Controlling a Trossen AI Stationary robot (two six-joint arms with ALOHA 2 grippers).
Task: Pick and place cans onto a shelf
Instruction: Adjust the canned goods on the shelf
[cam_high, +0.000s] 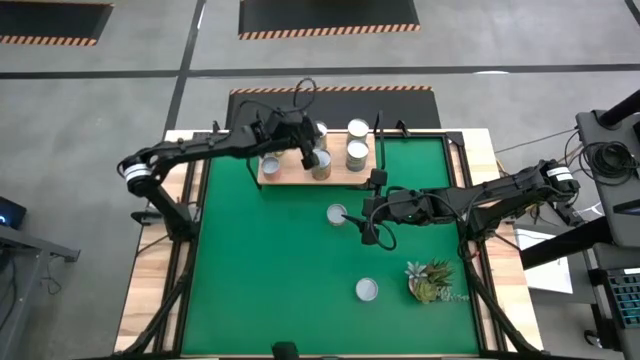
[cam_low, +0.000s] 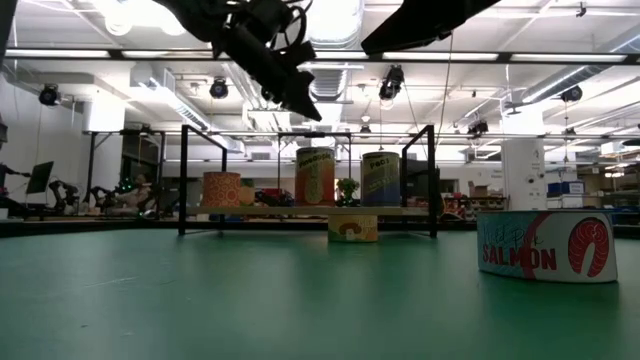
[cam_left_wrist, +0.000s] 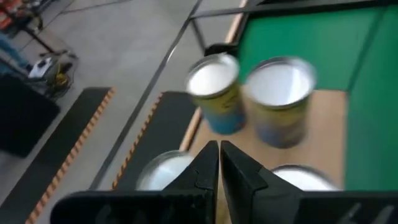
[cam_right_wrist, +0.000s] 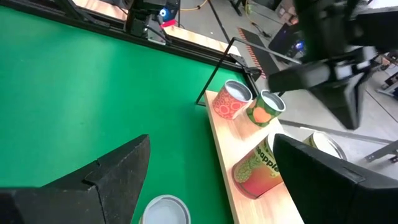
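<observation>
You have the left gripper (cam_high: 308, 152) over the shelf (cam_high: 290, 178), which sits at the upper centre of the high view along the far edge of the green mat (cam_high: 270, 270); its fingers are pressed together and hold nothing, as the left wrist view shows with the two dark fingertips (cam_left_wrist: 208, 163) meeting above the can tops. On the shelf you see a can at the left end (cam_high: 269, 165), one just under the gripper (cam_high: 321, 166), and a pair to the right, one behind the other (cam_high: 356, 153); that leaves only a narrow strip of bare wood at the right end, near the black bracket (cam_high: 378, 140). In the low view the shelf's black frame (cam_low: 183, 180) stands at mid-height with cans between its uprights. Moving right, a can (cam_high: 337, 214) lies on the mat just below the shelf's front edge, and the right gripper (cam_high: 362, 220) sits just beside it with its jaws spread wide, empty, the can top showing between them in the right wrist view (cam_right_wrist: 165, 210). Lower, near the bottom centre, another can (cam_high: 367, 290) stands alone, close to the small plant (cam_high: 430, 280). The mat's left half is bare green.
</observation>
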